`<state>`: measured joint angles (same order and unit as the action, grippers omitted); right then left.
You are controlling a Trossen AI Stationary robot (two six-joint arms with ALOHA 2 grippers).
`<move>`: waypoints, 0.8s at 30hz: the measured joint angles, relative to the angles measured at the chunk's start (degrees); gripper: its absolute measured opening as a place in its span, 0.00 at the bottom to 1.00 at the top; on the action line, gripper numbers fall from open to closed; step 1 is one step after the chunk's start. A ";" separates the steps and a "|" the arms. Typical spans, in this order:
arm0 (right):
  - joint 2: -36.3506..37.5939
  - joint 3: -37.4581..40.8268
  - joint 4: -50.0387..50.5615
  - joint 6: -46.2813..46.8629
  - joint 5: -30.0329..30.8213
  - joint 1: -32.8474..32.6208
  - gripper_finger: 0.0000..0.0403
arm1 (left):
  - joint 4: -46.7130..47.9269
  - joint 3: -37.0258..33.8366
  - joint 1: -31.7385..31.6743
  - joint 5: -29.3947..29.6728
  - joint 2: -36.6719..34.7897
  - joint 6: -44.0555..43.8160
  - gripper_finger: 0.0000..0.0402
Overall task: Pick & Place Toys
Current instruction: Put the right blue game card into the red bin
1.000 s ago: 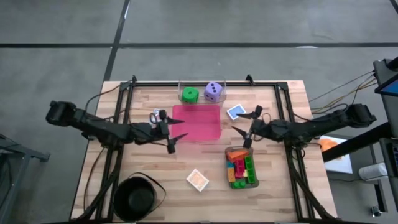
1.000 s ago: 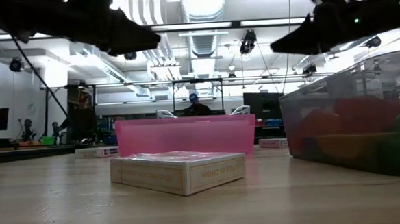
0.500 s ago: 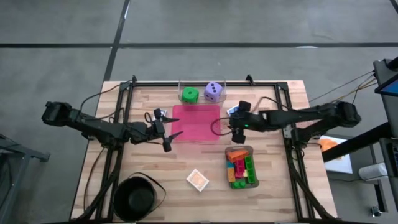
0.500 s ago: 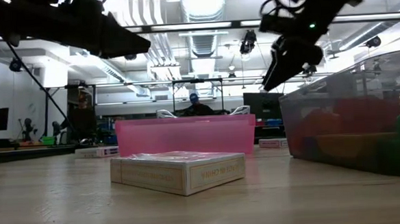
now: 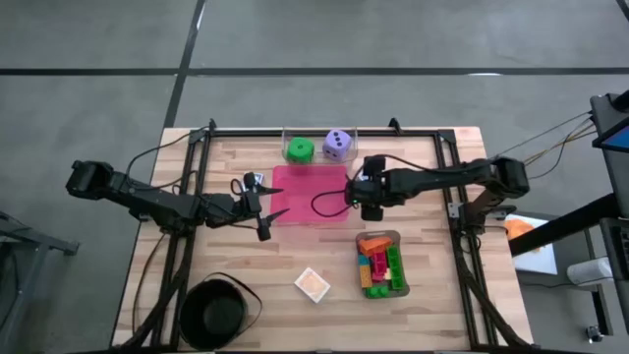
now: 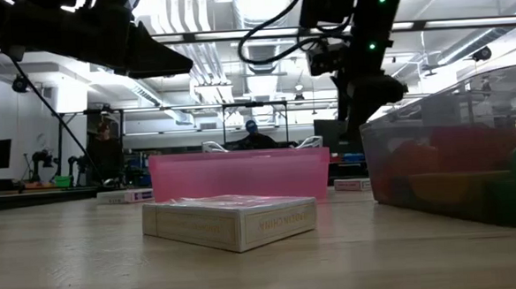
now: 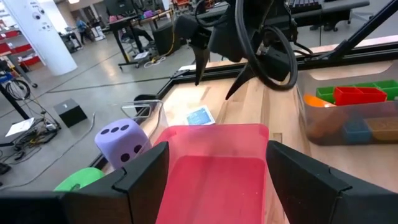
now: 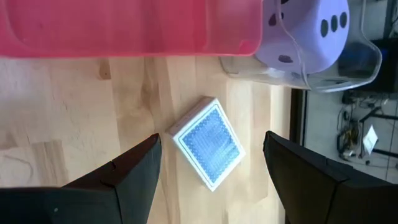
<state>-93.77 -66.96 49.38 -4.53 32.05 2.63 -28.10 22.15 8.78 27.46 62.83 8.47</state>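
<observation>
Right gripper (image 5: pixel 366 208) spread over blue card deck, right of pink plastic tray (image 5: pixel 311 194); left gripper (image 5: pixel 267 212) spread at tray's left edge. Low: orange card deck (image 6: pixel 229 220) nearest. Right wrist: blue card deck (image 8: pixel 209 150) between fingers (image 8: pixel 134 171), untouched.

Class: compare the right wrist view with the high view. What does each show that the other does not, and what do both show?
Only the right wrist view shows the blue card, framed between the open right gripper's fingers; from above that gripper hides it. Only the high view shows the black bowl, the orange card, the grey tray of bricks, the green die and the open left gripper. Both show the pink tray and the purple die.
</observation>
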 joint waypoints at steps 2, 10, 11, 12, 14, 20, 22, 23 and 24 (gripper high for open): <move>-1.27 -1.21 0.64 0.32 0.00 0.00 0.70 | 0.12 0.00 0.00 0.00 0.00 0.00 0.67; -4.81 -2.45 3.91 0.54 2.82 0.30 0.73 | 0.60 0.02 0.00 -0.02 0.00 -0.85 0.67; -5.01 -2.45 4.79 0.78 3.71 0.35 0.75 | 0.73 0.02 0.00 -0.02 0.00 -0.86 0.67; -5.26 -2.45 5.58 0.86 4.73 0.35 0.78 | 0.79 0.02 0.00 -0.02 0.00 -0.87 0.67; -5.50 -2.45 6.88 0.95 6.63 0.33 0.85 | 0.97 0.02 0.00 -0.02 0.00 -0.87 0.67; -5.64 -2.41 9.80 -0.89 16.18 0.33 0.98 | 1.08 0.02 0.00 -0.02 0.00 -0.87 0.67; -5.60 -2.41 10.47 -2.41 22.59 0.35 0.96 | 1.06 0.02 0.00 -0.02 0.00 -0.87 0.67; -5.60 -2.41 10.97 -3.37 25.85 0.35 0.94 | 1.06 0.02 0.00 -0.02 0.00 -0.87 0.67; -5.60 -2.41 11.61 -4.79 29.34 0.35 0.93 | 1.06 0.02 0.00 -0.02 0.00 -0.87 0.67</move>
<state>-99.37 -69.36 60.99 -9.32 61.39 2.98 -27.04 22.17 8.78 27.44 62.83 7.60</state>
